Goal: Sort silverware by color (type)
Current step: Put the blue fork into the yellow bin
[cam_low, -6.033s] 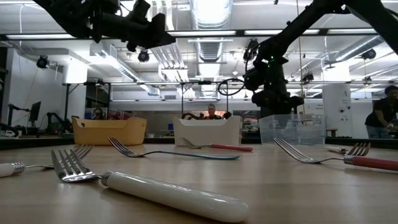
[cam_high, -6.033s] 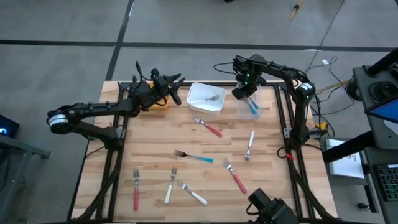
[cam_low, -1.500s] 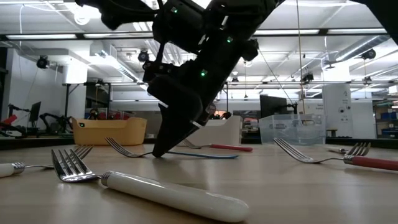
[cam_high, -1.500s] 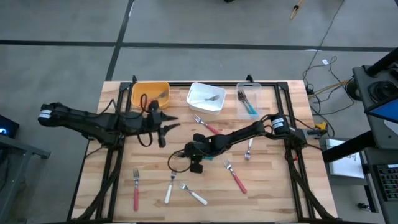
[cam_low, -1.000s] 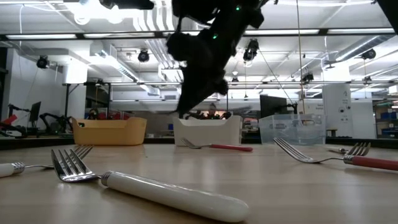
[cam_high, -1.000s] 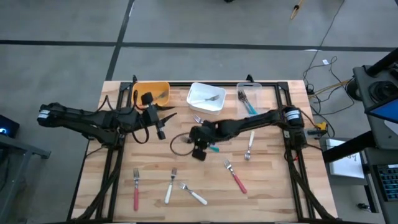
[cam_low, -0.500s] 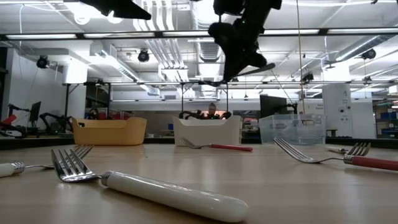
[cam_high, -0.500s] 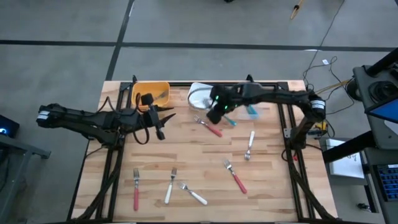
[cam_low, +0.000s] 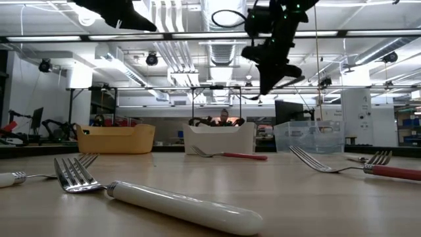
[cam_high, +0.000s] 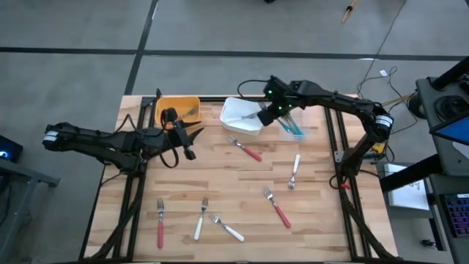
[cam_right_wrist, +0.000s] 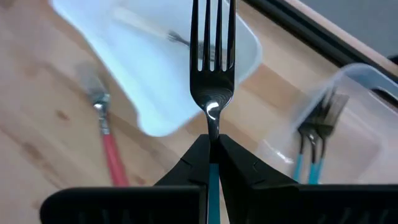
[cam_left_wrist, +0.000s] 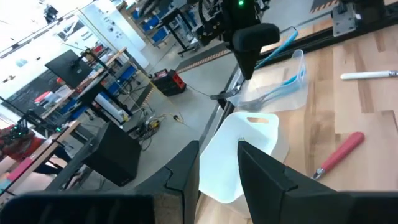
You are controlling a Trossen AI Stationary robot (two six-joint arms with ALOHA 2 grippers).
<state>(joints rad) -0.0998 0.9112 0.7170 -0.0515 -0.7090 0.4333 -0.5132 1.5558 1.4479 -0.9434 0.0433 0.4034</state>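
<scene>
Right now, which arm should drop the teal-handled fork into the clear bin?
Right. Its gripper is shut on the teal-handled metal fork, beside the clear plastic bin. The left gripper hangs by the orange bin, holding nothing.

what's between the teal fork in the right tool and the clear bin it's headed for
Nothing visible. The right tool holds the teal fork in the air between the white bin and the clear bin. The clear bin lies open-topped, holding only other teal forks.
</scene>
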